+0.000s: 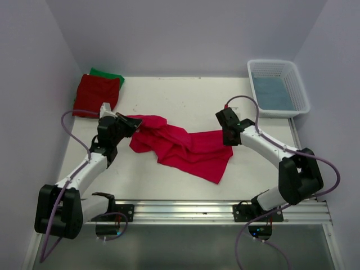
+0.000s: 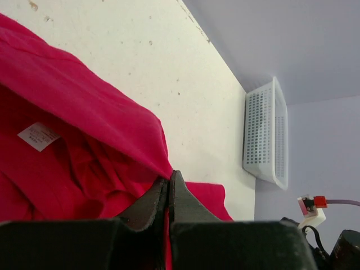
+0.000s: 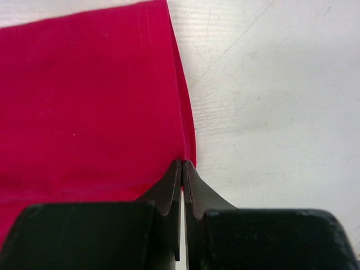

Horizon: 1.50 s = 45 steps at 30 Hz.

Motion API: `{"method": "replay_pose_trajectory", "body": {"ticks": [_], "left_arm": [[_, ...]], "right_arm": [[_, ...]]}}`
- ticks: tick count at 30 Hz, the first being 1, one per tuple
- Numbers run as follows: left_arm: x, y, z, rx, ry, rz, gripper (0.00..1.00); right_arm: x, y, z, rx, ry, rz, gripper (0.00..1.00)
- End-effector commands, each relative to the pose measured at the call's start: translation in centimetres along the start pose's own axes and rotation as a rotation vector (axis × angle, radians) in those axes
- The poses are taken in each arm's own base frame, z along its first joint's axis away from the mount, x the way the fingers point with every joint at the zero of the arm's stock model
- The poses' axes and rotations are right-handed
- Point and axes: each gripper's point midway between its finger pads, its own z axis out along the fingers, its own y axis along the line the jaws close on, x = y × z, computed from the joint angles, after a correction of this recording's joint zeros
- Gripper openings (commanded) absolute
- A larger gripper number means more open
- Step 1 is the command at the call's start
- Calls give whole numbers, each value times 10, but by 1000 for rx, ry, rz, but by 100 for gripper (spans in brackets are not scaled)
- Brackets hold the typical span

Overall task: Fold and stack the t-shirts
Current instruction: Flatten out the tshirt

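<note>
Right gripper on shirt; blue-lined basket

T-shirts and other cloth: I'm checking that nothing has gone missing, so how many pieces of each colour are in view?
Crimson-pink t-shirt: 1
Dark red t-shirt: 1
Green t-shirt: 1
Blue cloth in the white basket: 1
Total: 4

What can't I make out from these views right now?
Green shirt: top view, mostly covered by the dark red shirt.
Basket: top view, blue thing inside too small to identify.
Label on the pink shirt: left wrist view, print too blurred to read.
</note>
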Motion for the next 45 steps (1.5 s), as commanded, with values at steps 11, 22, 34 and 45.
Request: {"method": "replay_pose_trajectory", "body": {"ticks": [11,22,34,45], "left_arm": [[-57,-85,-60,124,-150,264,0],[-124,-206,-203,276,-386,675,0],[-136,-296,-361,547,-575,834,0],[-142,-344,-370,681,-672,1021,0]], "right_arm": [[-66,-26,-109,-131,-327,73,0],[-113,-73,-242,-243,-733,131,0],[-127,-147,-410,-300,-1183,133,0],[-149,-157,-410,-159,-1254,86,0]]}}
